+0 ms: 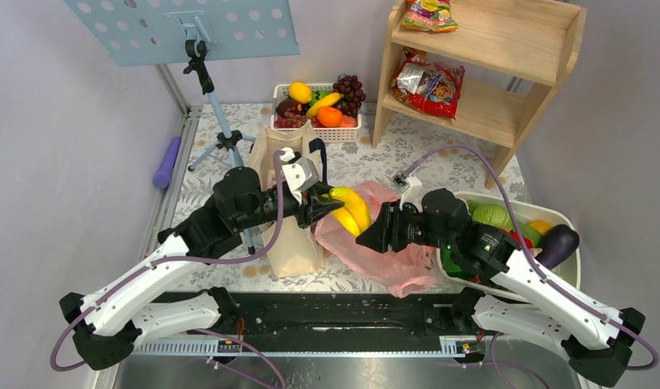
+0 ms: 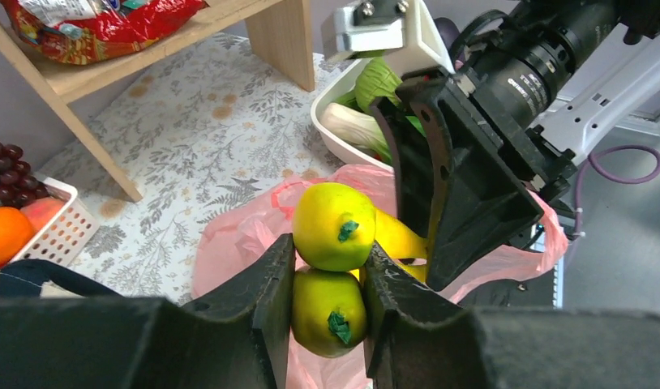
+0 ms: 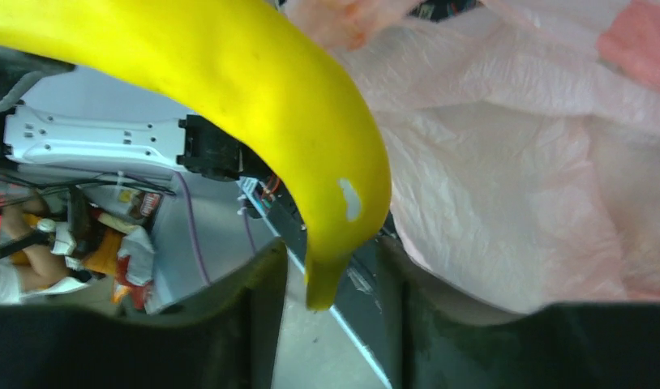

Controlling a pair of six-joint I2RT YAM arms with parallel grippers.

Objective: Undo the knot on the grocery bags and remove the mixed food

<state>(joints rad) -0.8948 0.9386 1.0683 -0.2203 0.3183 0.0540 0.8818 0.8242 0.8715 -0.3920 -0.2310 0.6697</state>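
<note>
Clamping one banana bunch (image 2: 335, 228), the left pincer (image 2: 327, 261) hangs above one pink bag (image 2: 229, 243)

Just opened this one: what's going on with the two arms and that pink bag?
The left gripper has its jaws closed on the green-tipped ends of the bananas, holding them in the air above the pink bag. The right gripper is at the other end, its jaws apart with the banana stem between them, not gripping it. The bag lies slack on the table between the beige tote and the white bin of vegetables. Whether it still holds food cannot be seen.
</note>
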